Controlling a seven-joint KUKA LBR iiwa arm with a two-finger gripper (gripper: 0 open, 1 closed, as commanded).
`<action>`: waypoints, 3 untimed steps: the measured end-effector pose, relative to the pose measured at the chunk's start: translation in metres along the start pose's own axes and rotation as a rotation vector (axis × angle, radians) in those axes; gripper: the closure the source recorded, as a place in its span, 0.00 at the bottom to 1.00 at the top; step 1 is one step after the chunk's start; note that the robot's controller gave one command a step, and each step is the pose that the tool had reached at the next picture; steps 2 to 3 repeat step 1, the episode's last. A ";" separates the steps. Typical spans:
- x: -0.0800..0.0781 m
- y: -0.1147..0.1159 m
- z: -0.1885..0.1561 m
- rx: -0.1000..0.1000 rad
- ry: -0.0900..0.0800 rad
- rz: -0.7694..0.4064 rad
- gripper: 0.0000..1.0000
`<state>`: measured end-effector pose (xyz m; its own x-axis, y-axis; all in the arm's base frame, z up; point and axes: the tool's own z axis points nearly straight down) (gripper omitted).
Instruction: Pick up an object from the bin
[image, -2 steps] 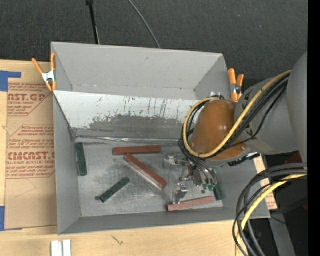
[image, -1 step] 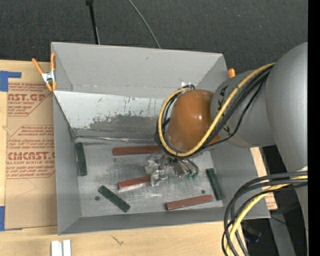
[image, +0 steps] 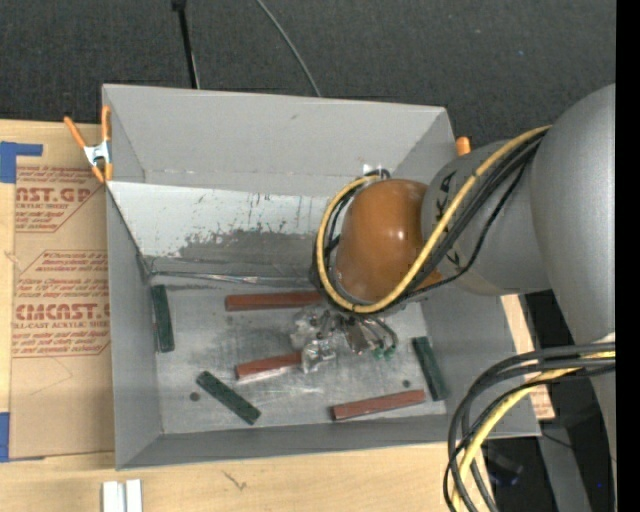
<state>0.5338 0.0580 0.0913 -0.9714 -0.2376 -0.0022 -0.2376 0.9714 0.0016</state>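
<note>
Gripper — over middle red-brown bar

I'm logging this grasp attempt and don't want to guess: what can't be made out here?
All in the camera view:
- Upper red-brown bar: right end hidden under the orange wrist cover.
- Middle red-brown bar: right end covered by the gripper; contact unclear.
- bin: floor beneath the cover hidden by the arm.

The arm reaches leftward, gripper pointing down (orange-covered wrist above).
</note>
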 end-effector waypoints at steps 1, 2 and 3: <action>0.000 0.002 -0.141 0.001 0.000 -0.012 1.00; 0.000 0.002 -0.141 0.001 0.000 -0.012 1.00; 0.000 0.002 -0.141 0.001 0.000 -0.012 1.00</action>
